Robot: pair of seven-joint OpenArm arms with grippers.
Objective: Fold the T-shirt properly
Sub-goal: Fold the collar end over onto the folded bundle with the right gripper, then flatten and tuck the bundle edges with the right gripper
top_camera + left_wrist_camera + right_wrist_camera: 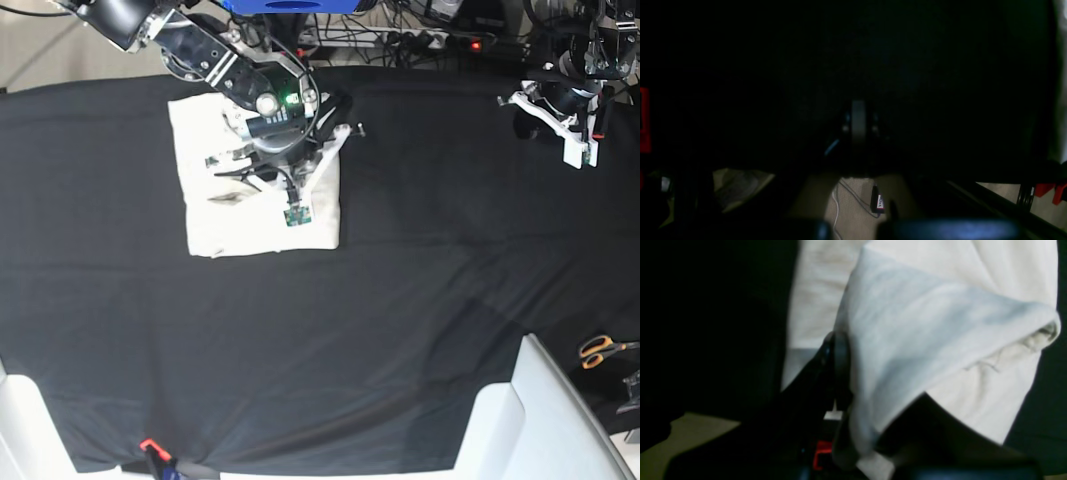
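The cream T-shirt [215, 205] lies as a folded rectangle on the black tablecloth at the upper left of the base view. My right gripper [300, 165] hangs over its right half. In the right wrist view the right gripper [845, 373] is shut on a lifted fold of the T-shirt [923, 340], which drapes away from the dark finger [840, 353] over the flat layers below. My left gripper [560, 125] is far off at the upper right. It is shut and holds nothing in the dim left wrist view [858, 125], above black cloth.
The black tablecloth [400, 290] covers the whole table. Orange-handled scissors [600, 350] lie at the right edge. White panels [520, 420] stand at the bottom corners. Cables and a power strip [420, 40] run behind the far edge.
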